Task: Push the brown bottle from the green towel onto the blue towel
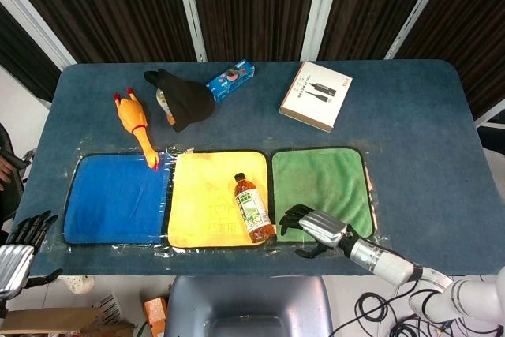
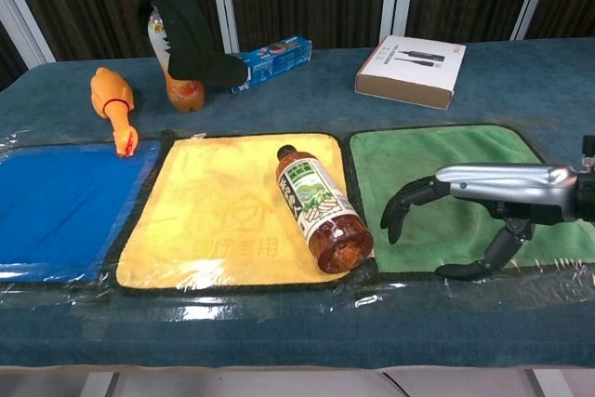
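Note:
The brown bottle [image 1: 252, 207] [image 2: 319, 208] lies on its side on the right part of the yellow towel [image 1: 207, 199] [image 2: 228, 206], cap pointing away from me. Right of it is the green towel [image 1: 323, 183] [image 2: 446, 174], and the blue towel [image 1: 114, 197] [image 2: 56, 202] lies at the far left. My right hand [image 1: 311, 227] [image 2: 483, 202] hovers over the green towel's front edge, fingers curled downward and apart, a short gap right of the bottle, holding nothing. My left hand [image 1: 22, 236] hovers by the table's left front corner, fingers spread.
A rubber chicken [image 1: 134, 124] [image 2: 112, 104], a bottle under a black cloth [image 1: 183, 100] [image 2: 181, 39], a blue box [image 1: 230, 79] [image 2: 271, 58] and a white box [image 1: 316, 95] [image 2: 411, 70] lie at the back of the table. Clear plastic tape runs along the towels' edges.

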Robot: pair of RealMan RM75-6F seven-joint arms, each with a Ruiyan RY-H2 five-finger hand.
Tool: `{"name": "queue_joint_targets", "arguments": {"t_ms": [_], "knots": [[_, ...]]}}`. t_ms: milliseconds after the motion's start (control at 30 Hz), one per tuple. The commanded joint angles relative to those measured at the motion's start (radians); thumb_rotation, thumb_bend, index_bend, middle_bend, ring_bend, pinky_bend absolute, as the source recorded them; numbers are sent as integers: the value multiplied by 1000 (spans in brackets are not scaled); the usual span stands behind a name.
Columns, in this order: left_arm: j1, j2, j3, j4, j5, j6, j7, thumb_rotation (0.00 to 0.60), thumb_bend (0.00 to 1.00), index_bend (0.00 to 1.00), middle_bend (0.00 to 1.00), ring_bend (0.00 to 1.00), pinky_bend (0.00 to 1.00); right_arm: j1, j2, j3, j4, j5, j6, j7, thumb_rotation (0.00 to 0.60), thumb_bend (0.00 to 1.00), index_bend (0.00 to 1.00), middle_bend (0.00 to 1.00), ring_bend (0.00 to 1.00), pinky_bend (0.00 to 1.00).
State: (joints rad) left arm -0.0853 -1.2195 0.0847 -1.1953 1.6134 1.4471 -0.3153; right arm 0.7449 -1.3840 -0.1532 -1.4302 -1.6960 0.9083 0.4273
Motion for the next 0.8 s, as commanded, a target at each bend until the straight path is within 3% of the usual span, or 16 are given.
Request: {"name": "queue_joint_targets", "arguments": {"t_ms": [33, 800], "knots": [[1, 2, 0, -5, 0, 3, 5, 600, 38, 0, 0, 0, 81, -11, -31, 34, -15, 38, -21, -120, 600, 290, 346, 213, 85, 71], [6, 6, -5, -8, -13, -2, -1, 600, 38, 0, 0, 0, 81, 107, -164, 172, -77, 223, -226, -307, 600, 290, 244, 212, 85, 71]]}}
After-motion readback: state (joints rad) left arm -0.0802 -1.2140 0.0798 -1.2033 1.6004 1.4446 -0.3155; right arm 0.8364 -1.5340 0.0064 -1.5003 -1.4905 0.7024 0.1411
